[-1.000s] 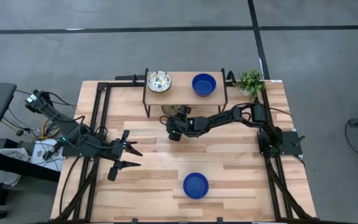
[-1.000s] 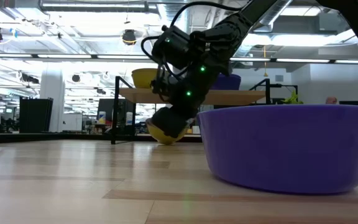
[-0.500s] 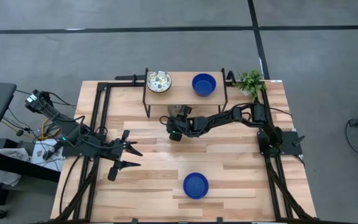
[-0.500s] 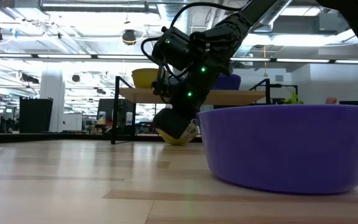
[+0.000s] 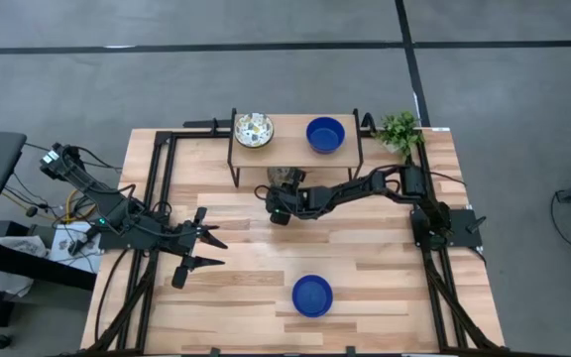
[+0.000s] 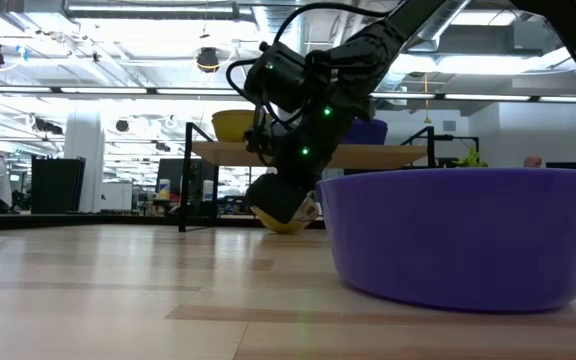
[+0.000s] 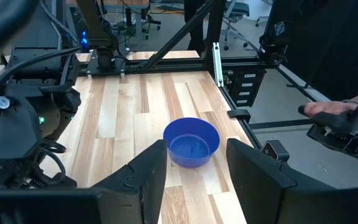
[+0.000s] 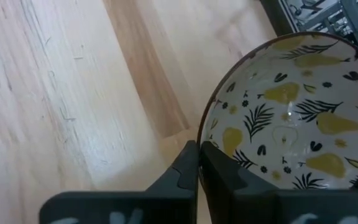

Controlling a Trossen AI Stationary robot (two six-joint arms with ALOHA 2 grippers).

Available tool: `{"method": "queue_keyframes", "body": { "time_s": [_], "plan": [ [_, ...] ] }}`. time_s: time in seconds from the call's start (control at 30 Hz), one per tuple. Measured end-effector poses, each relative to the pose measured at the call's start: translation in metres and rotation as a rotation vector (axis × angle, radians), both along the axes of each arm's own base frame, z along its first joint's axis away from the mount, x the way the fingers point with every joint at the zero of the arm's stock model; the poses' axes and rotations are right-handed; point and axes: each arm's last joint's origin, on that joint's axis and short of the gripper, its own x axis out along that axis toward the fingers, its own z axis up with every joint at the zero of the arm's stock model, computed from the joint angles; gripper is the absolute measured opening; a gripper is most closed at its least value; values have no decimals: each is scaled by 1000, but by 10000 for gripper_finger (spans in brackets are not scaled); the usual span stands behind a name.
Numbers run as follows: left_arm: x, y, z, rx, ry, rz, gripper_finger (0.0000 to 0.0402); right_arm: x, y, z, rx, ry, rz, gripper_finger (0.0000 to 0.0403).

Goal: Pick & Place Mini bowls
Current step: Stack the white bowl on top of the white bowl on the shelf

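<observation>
A white mini bowl with yellow pears and black leaves [image 8: 291,118] sits tilted on the table just in front of the small wooden shelf [image 5: 295,151]. My right gripper [image 8: 199,158] is shut on it; the same bowl [image 6: 293,218] shows under that gripper [image 6: 280,198] in the low view. On the shelf stand another patterned bowl [image 5: 254,130] and a blue bowl [image 5: 325,135]. A second blue bowl [image 5: 312,296] rests on its base near the table's front edge. My left gripper [image 5: 204,251] waits open at the left, with this blue bowl [image 7: 192,142] ahead of it. My right gripper holds the patterned bowl's rim [image 8: 202,132], pinched with one finger inside the bowl and one outside. The fingers come slanting down from above and from the table's near side. The bowl is tilted; whether its underside [image 6: 290,226] still touches the table I cannot tell.
The shelf's legs and top stand just beyond the held bowl. A small green plant [image 5: 399,130] is at the far right corner. Black frame rails [image 5: 157,188] run along the table's sides. A person's hand [image 7: 325,113] shows beyond the table's front edge.
My right gripper has shut on the patterned bowl's rim. In the low view the bowl has shifted a little toward the table's right and tipped up under the fingers.
</observation>
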Motion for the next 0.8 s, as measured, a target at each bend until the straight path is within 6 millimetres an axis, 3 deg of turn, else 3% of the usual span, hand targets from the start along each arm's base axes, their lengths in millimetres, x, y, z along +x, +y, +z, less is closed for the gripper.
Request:
{"method": "queue_keyframes", "body": {
  "time_s": [0.37,0.8],
  "plan": [
    [0,0,0,0,-1,0,166,1,20,0,2,-1,47,1],
    [0,0,0,0,0,0,166,3,79,5,78,-37,182,0]
  ]
}}
